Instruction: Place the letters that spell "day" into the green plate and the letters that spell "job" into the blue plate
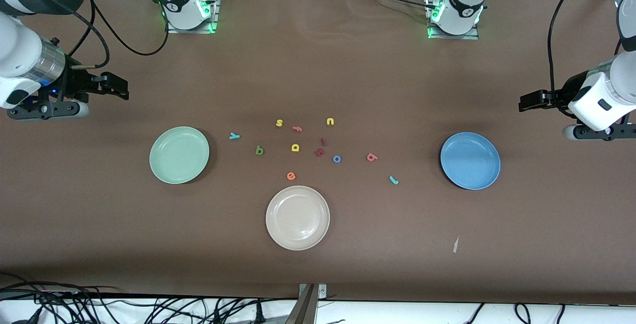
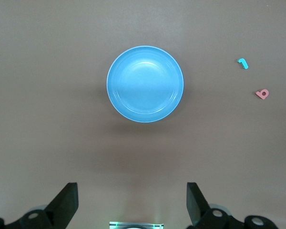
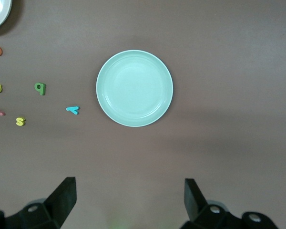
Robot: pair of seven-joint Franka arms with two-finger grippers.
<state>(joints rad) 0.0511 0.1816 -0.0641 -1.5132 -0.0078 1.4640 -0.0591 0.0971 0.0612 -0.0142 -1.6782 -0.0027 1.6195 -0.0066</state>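
Right gripper hangs over bare table at the right arm's end, jaws wide, holding nothing. Green plate empty; y, d, a lie loose mid-table w/ o, b, j. Blue plate empty. Left gripper, over its own end, also wide and empty. Only the front view shows o; left wrist view catches a teal letter and a pink one.

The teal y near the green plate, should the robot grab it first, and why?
Probably yes. The right end effector hangs open over bare table at its own end, holding nothing. The teal y lies on the table beside the green plate, which has nothing in it. So reaching down to the y seems the shortest start.
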